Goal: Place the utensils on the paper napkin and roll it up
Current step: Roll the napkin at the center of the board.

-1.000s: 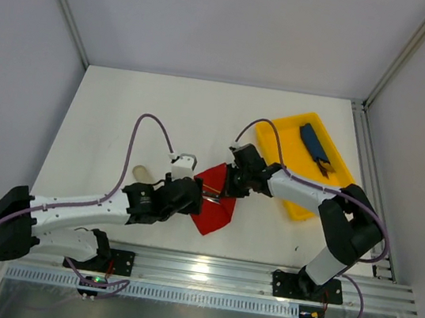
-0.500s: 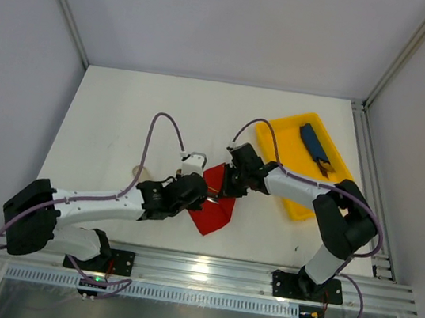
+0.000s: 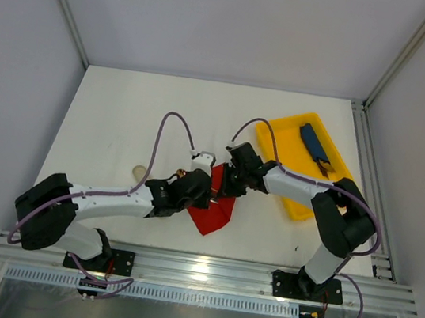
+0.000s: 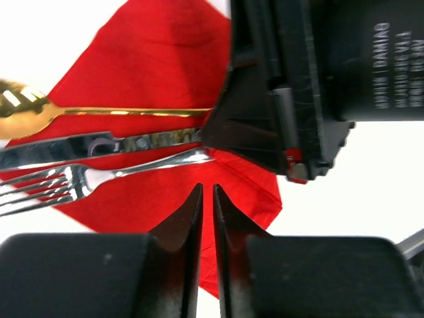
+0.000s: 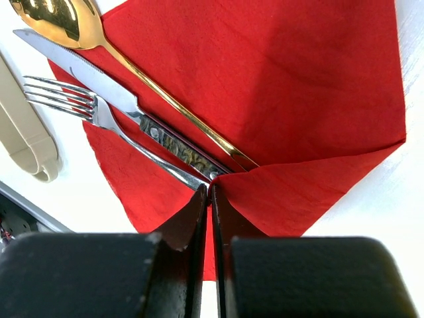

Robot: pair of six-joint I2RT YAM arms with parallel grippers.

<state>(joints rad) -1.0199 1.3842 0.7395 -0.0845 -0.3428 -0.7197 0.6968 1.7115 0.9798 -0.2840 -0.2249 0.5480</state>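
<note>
Red paper napkin (image 5: pixel 298 86) on the table (image 3: pixel 123 114), fork (image 5: pixel 99 112), knife (image 5: pixel 119 99) and spoon (image 5: pixel 59 20) laid across it — right gripper (image 5: pixel 210 192) pinched closed on its folded corner, left gripper (image 4: pixel 206 192) near-closed on nothing visible — risk: a rolling tug tears paper or scatters them.

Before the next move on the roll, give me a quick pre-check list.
1. Spoon, knife, fork on napkin: ok, side by side, heads overhang its edge.
2. Corner folded over handle ends: ok.
3. Right gripper shut at the fold's tip: ok.
4. Left gripper gripping paper: cannot tell; jaws nearly shut over the napkin.
5. Sleeve clear of fork tines: cannot tell, very close.
</note>
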